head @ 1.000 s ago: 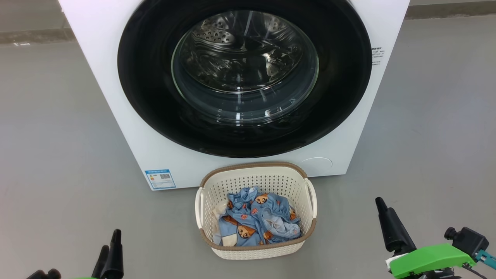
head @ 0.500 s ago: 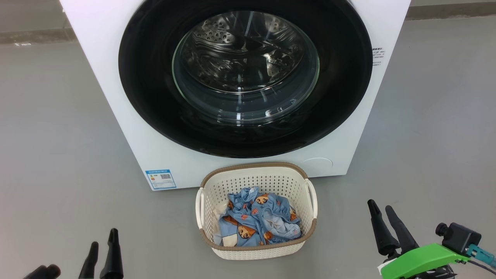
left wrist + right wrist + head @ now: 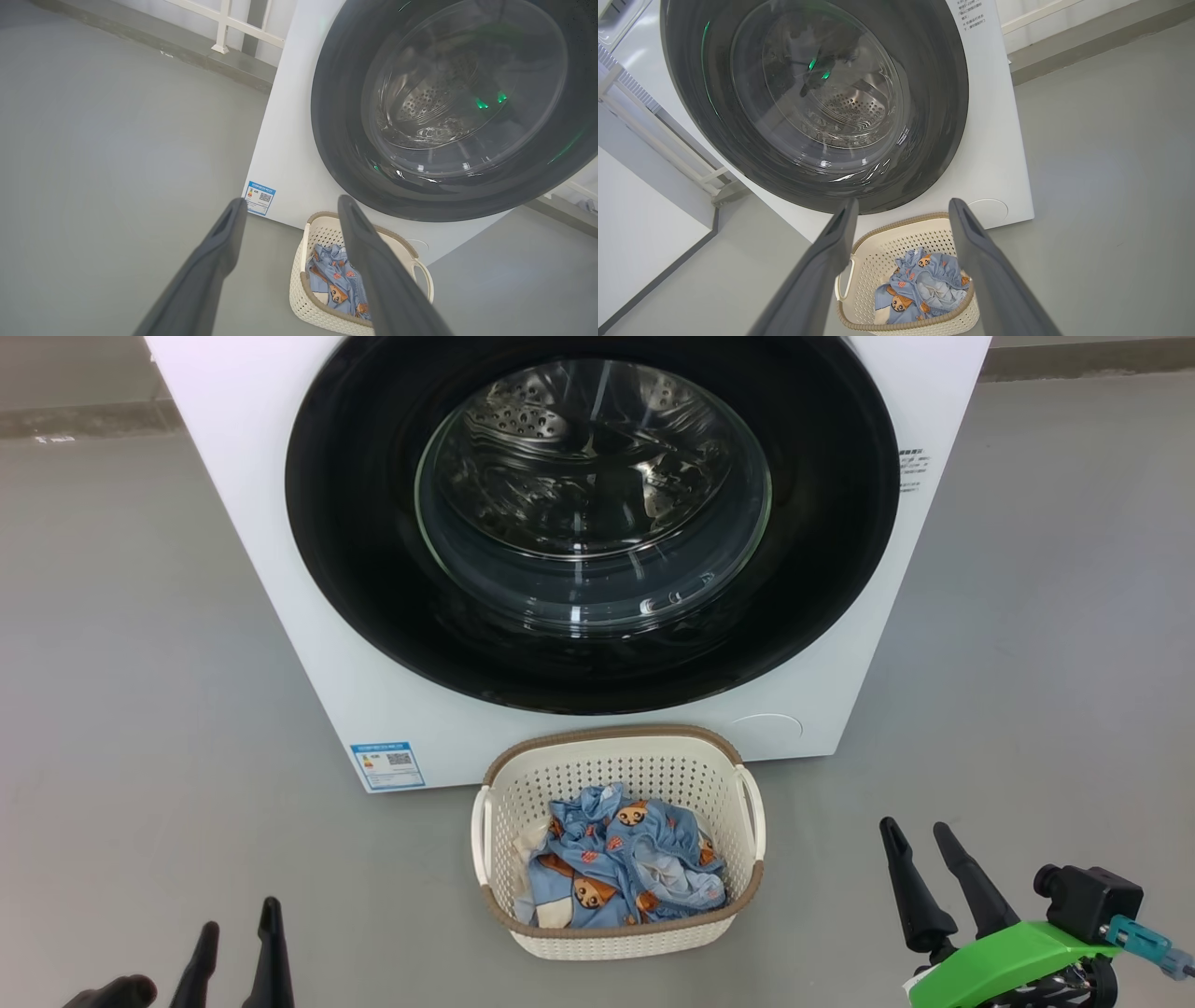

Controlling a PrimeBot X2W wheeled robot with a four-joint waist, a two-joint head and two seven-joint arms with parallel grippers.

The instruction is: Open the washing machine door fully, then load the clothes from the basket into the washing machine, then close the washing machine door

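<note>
**Lower left of the head view:** my left gripper (image 3: 239, 933), two long dark fingers spread apart and holding nothing, above the grey floor (image 3: 140, 709).

**Upper centre:** the big white front-loading washing machine (image 3: 271, 579). Its round door (image 3: 355, 551), with a wide glossy black rim and a clear glass bowl, lies flush against the front and is shut. The perforated steel drum (image 3: 523, 420) shows through the glass.

**Lower centre:** the small cream perforated plastic basket (image 3: 644, 775) with a brown rim band, just before the machine. It holds the light-blue bear-printed clothes (image 3: 616, 859).

**Lower right:** my right gripper (image 3: 915, 845), likewise spread and empty.

**Step in hand, as I judge it:** opening the door, not yet begun. My next move calls for reaching up to the door's edge and finding a purchase to pull. I can make out no handle, and cannot tell which side is hinged.
</note>
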